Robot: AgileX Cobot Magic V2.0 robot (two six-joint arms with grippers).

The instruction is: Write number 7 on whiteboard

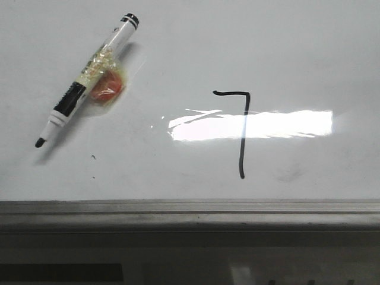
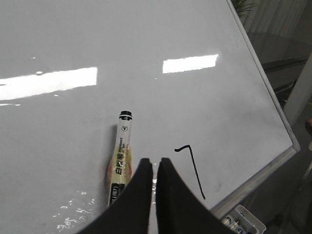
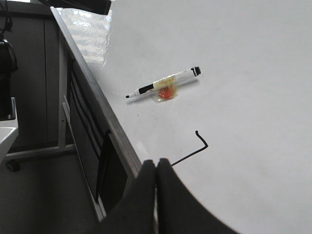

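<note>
- Nearest the robot, along the front edge, the grey metal frame (image 1: 190,209) of the whiteboard (image 1: 297,53) runs left to right; the board lies flat and glossy beyond it.
- Left pincer (image 2: 156,168): dark fingers slightly apart, nothing between them, raised above the board, apart from the marker.
- Right pincer (image 3: 156,168): fingers closed together and empty, above the near edge of the board.
- The number 7 (image 1: 240,127) stands right of centre on the board, near the frame: short top bar with a small hook at its left end, long near-vertical stem crossing a bright rectangular glare (image 1: 255,124).
- Farther back and to the left, a marker (image 1: 89,77) lies flat, uncapped tip toward the near left, black end toward the far right.
- An orange lump under yellowed tape (image 1: 107,89) sits against the marker's barrel.
</note>
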